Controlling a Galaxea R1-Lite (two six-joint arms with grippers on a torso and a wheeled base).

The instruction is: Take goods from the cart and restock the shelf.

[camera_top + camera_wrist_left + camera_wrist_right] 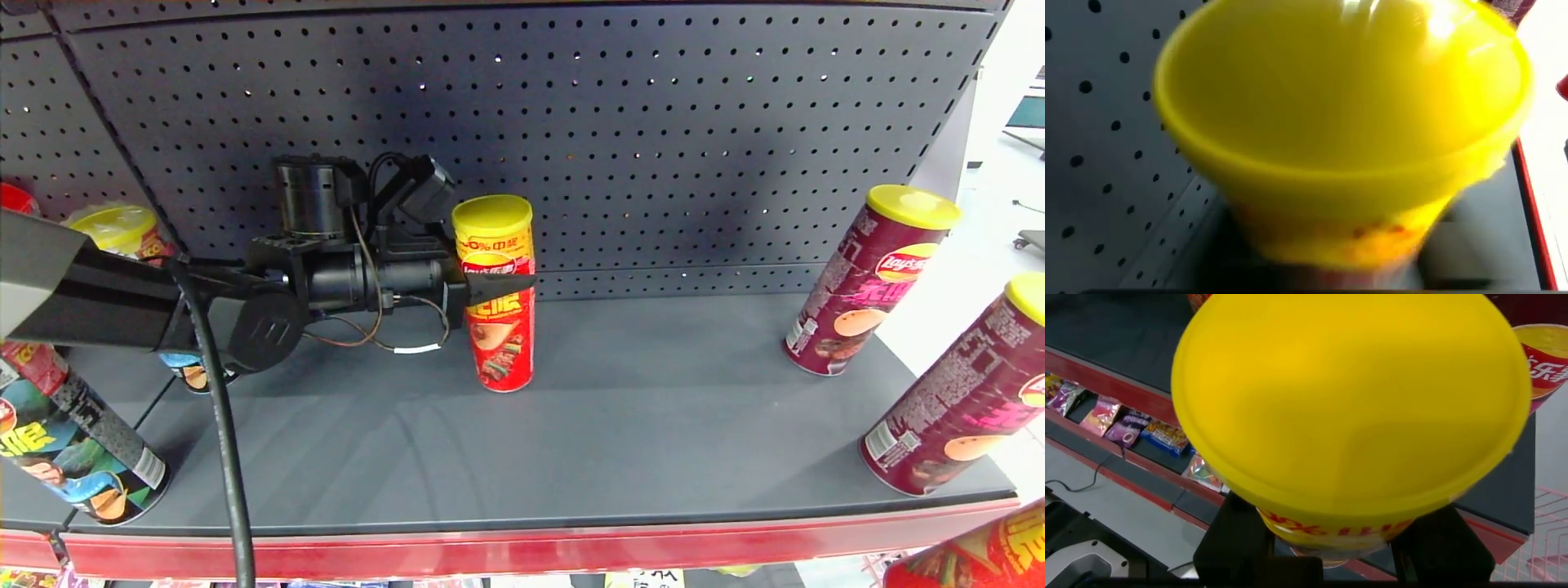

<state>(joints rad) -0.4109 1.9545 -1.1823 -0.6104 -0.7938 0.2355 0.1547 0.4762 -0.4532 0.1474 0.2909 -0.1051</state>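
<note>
red can (pixel 500 343) stands upright on the shelf (pixel 653 425), near the back edge and a bit left of middle, base looks flat on the board. left tool (pixel 506 282) is clamped round its upper half, one finger across the front of the label. so this one reads as placed but not let go.

second red can (pixel 1347 408) is gripped in the right tool (pixel 1335 551), a finger down each side, held out past the shelf's front right corner, not on the shelf yet.

already on the shelf: two maroon cans at the right edge, one near the back (pixel 869 278), one by the front right corner (pixel 963 392). more cans at the left end, one yellow-lidded at the back (pixel 122 233), one blue (pixel 73 441) at the front edge.

progress, my read: partway. left: open the left tool and back out without tipping the can, then seat the second can. plenty of bare board mid-shelf. can't see the cart, so can't say how many goods remain.
</note>
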